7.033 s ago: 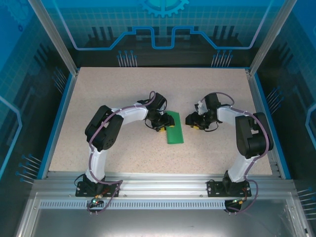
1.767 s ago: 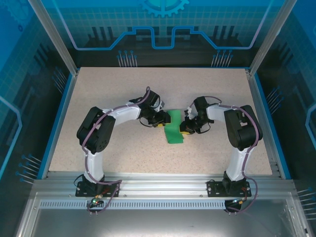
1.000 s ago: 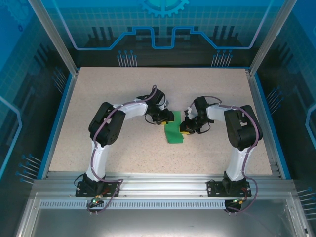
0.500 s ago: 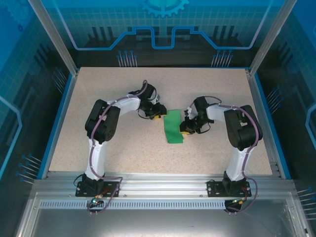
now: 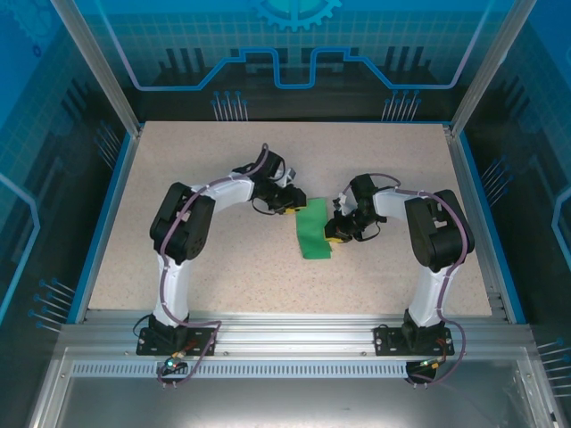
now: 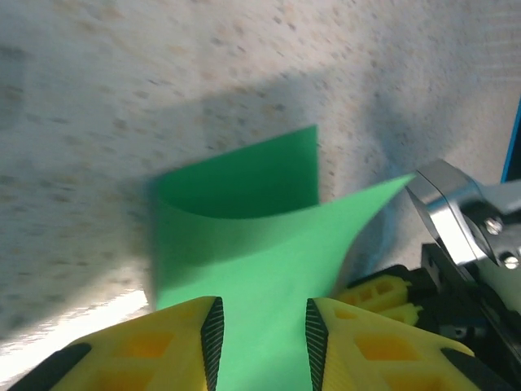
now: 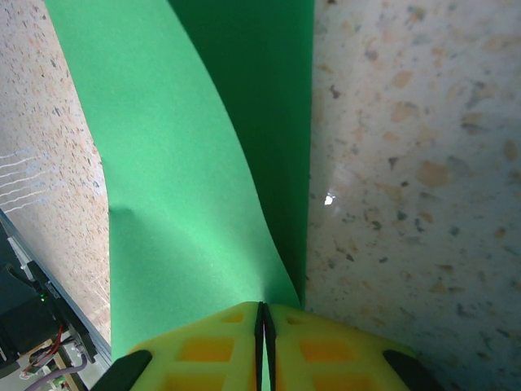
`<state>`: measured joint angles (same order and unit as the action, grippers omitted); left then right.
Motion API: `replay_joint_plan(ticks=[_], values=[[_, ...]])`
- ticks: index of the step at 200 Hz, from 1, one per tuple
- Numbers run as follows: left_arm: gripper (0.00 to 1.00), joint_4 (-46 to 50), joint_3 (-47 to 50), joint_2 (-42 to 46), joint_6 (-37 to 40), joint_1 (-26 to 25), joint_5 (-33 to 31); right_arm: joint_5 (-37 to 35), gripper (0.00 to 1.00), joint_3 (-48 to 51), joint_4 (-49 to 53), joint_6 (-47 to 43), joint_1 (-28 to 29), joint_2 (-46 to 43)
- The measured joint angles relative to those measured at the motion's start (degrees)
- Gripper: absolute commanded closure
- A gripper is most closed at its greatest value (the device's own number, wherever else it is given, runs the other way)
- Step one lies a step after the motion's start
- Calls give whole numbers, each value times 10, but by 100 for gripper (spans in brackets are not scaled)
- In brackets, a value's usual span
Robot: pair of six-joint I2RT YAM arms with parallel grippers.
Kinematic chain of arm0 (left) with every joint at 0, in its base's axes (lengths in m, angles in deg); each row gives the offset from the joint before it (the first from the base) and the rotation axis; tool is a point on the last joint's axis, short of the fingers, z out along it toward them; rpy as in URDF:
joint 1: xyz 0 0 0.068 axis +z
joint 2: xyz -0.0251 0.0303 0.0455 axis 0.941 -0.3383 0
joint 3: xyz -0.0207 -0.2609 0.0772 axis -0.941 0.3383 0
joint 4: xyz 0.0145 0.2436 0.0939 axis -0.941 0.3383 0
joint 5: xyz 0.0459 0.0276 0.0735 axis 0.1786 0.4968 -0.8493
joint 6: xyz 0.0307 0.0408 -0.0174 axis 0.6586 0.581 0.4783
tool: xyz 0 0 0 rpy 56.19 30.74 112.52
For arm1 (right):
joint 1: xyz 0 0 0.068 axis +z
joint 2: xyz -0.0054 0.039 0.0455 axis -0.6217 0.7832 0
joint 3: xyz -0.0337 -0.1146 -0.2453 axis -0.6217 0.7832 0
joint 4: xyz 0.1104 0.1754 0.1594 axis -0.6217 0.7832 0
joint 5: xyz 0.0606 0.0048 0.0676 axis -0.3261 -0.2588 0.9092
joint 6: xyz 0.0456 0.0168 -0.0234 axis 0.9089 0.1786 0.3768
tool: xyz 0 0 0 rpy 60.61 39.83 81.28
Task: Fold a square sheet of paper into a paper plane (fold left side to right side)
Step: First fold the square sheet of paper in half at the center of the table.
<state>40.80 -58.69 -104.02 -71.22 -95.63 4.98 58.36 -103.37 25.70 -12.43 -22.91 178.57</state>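
The square sheet of paper (image 5: 312, 234) is bright green and lies folded over on the table's middle, its upper layer bowed up off the lower one (image 6: 269, 236). My right gripper (image 5: 335, 234) is at the sheet's right edge. In the right wrist view its jaws (image 7: 262, 311) are shut, pinching the edge of the raised upper layer (image 7: 179, 163). My left gripper (image 5: 290, 203) is at the sheet's far left corner. Its fingers (image 6: 263, 326) stand apart over the green surface with nothing gripped between them.
The speckled beige table (image 5: 223, 160) has a blue rim and transparent walls on three sides. In the left wrist view the right gripper's yellow fingers (image 6: 374, 293) sit close behind the paper's right side.
My left gripper drew back to the left off the paper, then came back toward its far left corner, jaws a little narrower. The right gripper moved left and down to the paper and pinched it.
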Motion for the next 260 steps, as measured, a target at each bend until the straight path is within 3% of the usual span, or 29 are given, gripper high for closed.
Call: replay_joint_plan(ticks=[159,260], values=[[62,29,-74,-77,1,-9,-25,-4,87,-4,7,-4,1,1],[60,56,-113,-86,17,59,-51,-2,87,-3,3,-4,1,1]])
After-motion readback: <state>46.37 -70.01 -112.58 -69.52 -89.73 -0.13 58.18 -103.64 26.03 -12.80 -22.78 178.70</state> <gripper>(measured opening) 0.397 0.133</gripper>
